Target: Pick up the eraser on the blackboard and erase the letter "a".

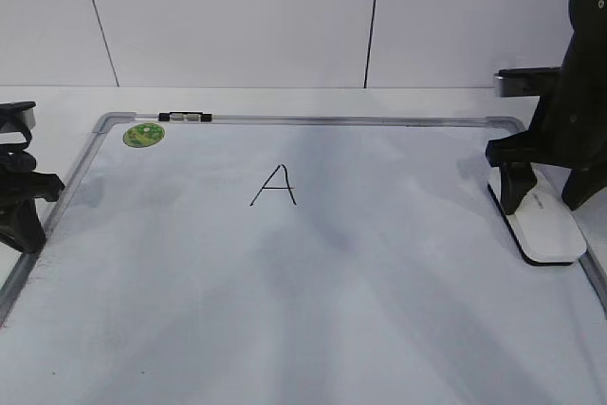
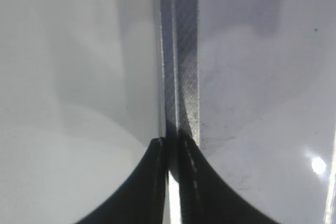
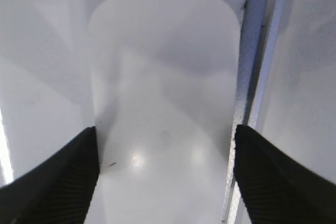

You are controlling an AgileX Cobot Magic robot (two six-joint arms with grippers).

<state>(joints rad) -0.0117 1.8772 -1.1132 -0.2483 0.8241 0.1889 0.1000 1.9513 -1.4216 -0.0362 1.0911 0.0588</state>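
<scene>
The blackboard [image 1: 313,329], a large white dry-erase board in a silver-grey metal frame, lies flat on the pale worktop [image 1: 66,101] and fills most of the exterior view. A round green sticker [image 1: 143,135] sits in its far left corner, and a small black-and-white clip [image 1: 184,117] rests on the far frame rail just beside that sticker. The only writing visible is an angular capital "A" [image 1: 274,185], drawn in thin black strokes near the middle of the far half of the board; no cursive lowercase letter shows in any view. The eraser [image 1: 545,225], a white rounded oblong with a dark base layer, lies on the board surface along its right edge, just inside the frame. The right end effector [image 3: 165,171] is down over the eraser with its black fingers [image 3: 58,182] spread apart, one on each long side of the block; in the right wrist view they stand at the eraser's edges, but whether they press on it cannot be told. The left end effector [image 2: 173,182] rests low at the board's left edge, its two fingers brought together with only a thin slit between them, poised directly above the frame rail [image 2: 181,77], holding nothing.
</scene>
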